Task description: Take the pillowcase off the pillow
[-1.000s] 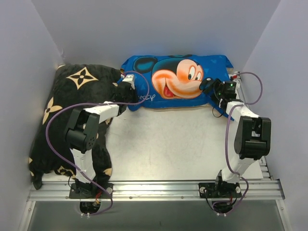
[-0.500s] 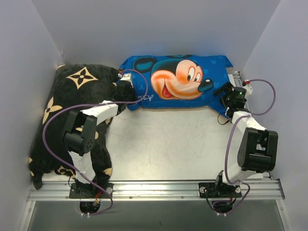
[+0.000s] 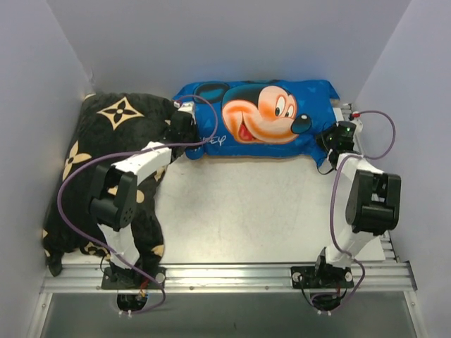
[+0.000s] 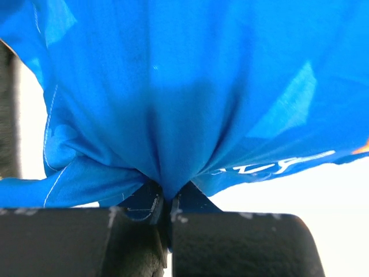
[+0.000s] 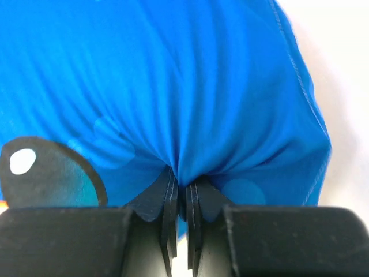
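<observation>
Pillowcase (image 3: 261, 120), blue with the Mickey face up, lay plump and filled at the far side of the counter (image 3: 246, 211) near the back wall, the pillow inside hidden. Left hand (image 4: 167, 203) was clenched on a bunch of blue cloth at the case's near-left corner, and right hand (image 5: 185, 199) was clenched on a gathered fold at its right end, with creases fanning out from both pinches. A black pillow (image 3: 106, 155) with tan flower marks sat just beside the case on the left, the left arm (image 3: 144, 160) reaching across its edge.
</observation>
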